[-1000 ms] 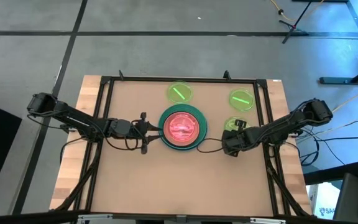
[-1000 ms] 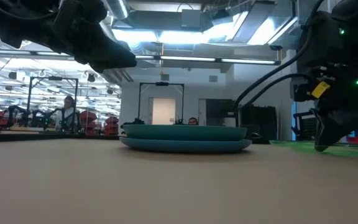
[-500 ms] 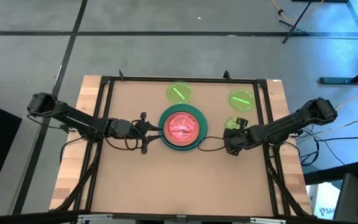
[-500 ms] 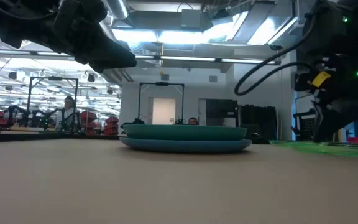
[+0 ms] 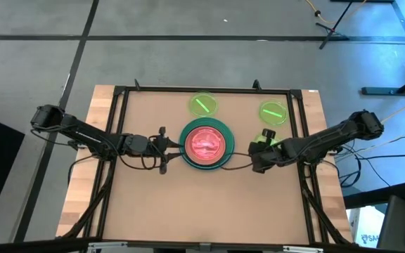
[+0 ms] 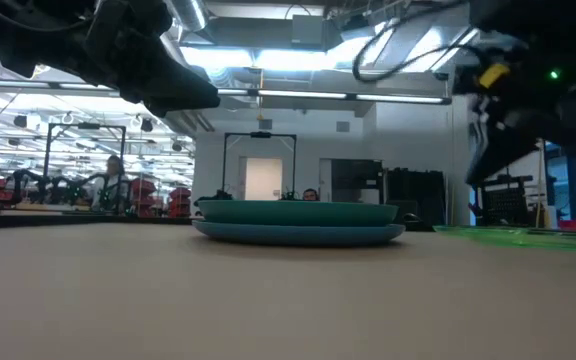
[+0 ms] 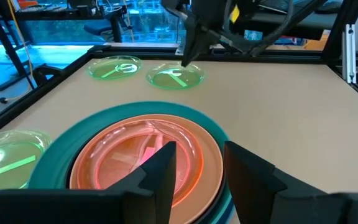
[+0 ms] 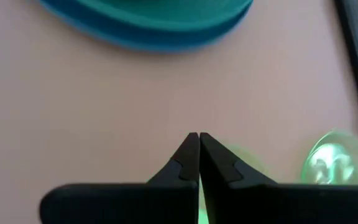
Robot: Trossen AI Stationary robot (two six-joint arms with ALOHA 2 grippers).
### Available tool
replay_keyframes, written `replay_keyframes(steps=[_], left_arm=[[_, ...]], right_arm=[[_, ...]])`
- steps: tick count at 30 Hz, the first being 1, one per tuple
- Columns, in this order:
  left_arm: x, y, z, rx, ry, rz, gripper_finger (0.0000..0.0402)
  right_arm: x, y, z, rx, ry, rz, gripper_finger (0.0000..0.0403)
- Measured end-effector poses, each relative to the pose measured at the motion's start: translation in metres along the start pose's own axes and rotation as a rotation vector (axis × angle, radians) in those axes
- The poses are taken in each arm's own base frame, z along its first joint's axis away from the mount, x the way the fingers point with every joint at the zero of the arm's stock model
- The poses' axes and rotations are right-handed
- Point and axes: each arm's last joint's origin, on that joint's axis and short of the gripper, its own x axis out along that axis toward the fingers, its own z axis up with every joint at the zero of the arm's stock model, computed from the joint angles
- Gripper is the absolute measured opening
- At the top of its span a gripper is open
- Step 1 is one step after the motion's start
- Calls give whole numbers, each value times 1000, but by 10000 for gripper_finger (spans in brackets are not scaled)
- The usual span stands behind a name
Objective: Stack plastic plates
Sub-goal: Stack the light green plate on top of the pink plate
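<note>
Your stack [image 5: 206,144] sat mid-tabletop [image 5: 153,204]: a blue plate at the bottom under a teal plate [image 7: 73,155], then a peach one, with a translucent pink-red plate [image 5: 205,143] on top. In the low view only the teal and blue rims [image 6: 298,222] showed.

Three bright green plates lay apart from the stack. One [image 5: 202,105] was behind it, one [image 5: 273,112] was toward the far right corner, and a third [image 5: 264,139] sat right of the stack, mostly hidden under your right arm.

Your right pincer [image 8: 199,158] had its fingers pressed together, with a thin green edge showing between and just behind the tips. Whether it actually pinched that plate, you couldn't tell. In the high view it [image 5: 257,156] hung just right of the stack, over the third green plate.

Your left pincer [image 7: 194,171] was spread, fingers apart at the stack's left edge, holding nothing. The high view put it [image 5: 164,149] just left of the stack.
</note>
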Motion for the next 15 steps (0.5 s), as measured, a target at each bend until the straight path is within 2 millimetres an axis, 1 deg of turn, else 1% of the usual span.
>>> replay_keyframes(steps=[5,15], left_arm=[[0,0,0,0,1,-13,127],[0,-1,0,0,1,-15,127]], right_arm=[[-6,-1,12,-33,-73,-23,0],[-11,6,36,-107,-293,15,0]])
